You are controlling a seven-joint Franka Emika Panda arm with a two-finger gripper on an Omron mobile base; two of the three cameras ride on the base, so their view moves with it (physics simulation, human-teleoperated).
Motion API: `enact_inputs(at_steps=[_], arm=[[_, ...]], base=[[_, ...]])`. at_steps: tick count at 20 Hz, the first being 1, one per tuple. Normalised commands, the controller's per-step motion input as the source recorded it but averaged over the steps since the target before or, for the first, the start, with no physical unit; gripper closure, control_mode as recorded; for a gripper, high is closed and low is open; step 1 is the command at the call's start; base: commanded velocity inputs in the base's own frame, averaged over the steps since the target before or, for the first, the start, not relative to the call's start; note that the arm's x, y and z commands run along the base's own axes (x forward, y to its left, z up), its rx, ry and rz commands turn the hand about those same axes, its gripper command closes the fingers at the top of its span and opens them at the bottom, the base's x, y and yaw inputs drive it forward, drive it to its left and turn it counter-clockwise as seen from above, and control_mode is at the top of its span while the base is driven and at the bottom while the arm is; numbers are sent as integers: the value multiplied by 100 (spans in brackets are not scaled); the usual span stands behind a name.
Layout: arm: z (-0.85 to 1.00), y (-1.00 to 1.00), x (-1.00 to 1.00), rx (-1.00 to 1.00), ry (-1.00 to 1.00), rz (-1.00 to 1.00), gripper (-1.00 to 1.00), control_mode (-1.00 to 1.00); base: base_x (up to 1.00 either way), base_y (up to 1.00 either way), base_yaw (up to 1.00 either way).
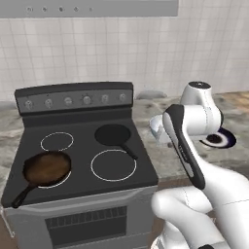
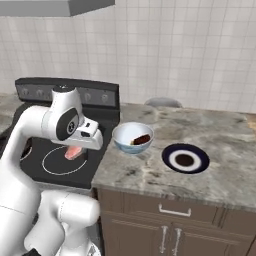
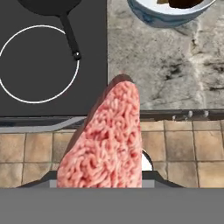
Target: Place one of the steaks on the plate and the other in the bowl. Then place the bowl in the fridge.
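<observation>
- The gripper (image 2: 76, 150) holds the pink steak (image 3: 107, 140) up in the air. Its fingers are mostly hidden behind the meat, so the grip is judged from the way the steak hangs under the hand.
- In the right base view the pink steak (image 2: 74, 152) hangs over the stove (image 1: 82, 160), near the stove's right edge.
- In the hand view the meat sticks up in front of the camera, with the stove edge, the counter (image 3: 166, 65) and the tiled floor (image 3: 183, 148) behind it.
- The dark steak (image 2: 141, 139) lies inside the bowl (image 2: 132, 138).
- The bowl stands on the counter just beside the stove.
- The plate (image 2: 185, 158) sits on the counter to the right of the bowl, near it but not touching.
- A brown skillet (image 1: 44, 170) sits on the front left burner.
- A black skillet (image 1: 115, 136) sits on the back right burner, with its handle pointing toward the front.
</observation>
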Motion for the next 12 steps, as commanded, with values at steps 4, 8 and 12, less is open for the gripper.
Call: enact_inputs(at_steps=[4,8,12], arm=[[0,0,0,0,0,0,100,100],[0,0,0,0,0,0,100,100],[0,0,0,0,0,0,100,100]], base=[[-3,-100,-6],[47,-100,-27],[15,-53,-6]])
